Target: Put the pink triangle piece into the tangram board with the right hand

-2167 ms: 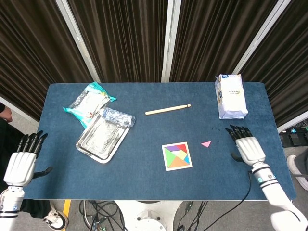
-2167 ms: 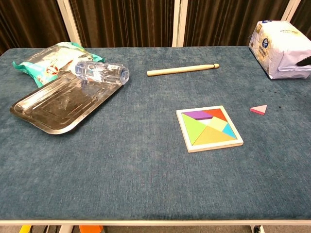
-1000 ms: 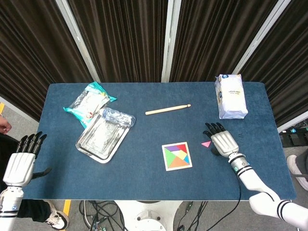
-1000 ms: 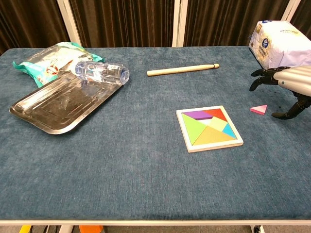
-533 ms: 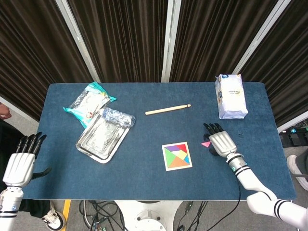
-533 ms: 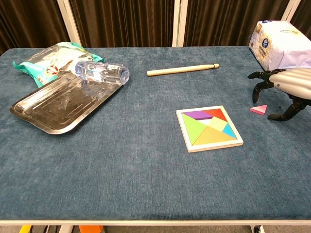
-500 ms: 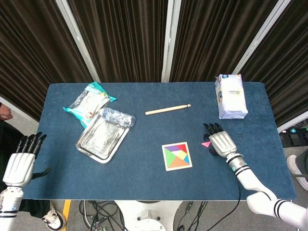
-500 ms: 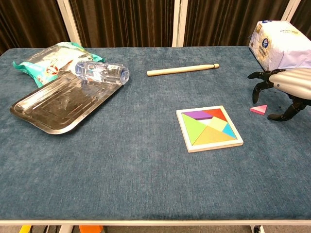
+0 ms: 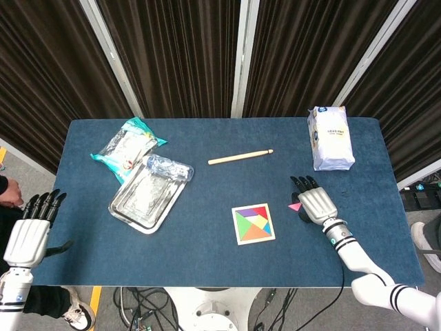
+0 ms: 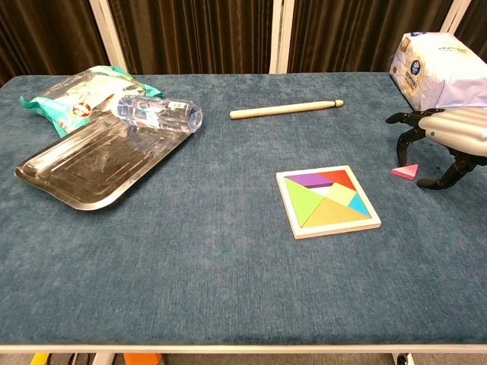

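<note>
The right robot hand (image 10: 449, 144) arches over the pink triangle piece (image 10: 405, 172), fingers curled down and spread around it — fingertips (image 10: 397, 160) on one side, the thumb on the other, nothing gripped. The piece lies flat on the blue surface (image 10: 228, 251), just to the right of the tangram board (image 10: 327, 201), whose other coloured pieces sit in their frame. From overhead the right robot hand (image 9: 315, 203) covers only an edge of the triangle, most of it showing. The left robot hand (image 9: 31, 231) hangs off the surface's left edge — fingers straight and apart, holding nothing. A white bag (image 10: 437, 76) sits just behind the right hand.
</note>
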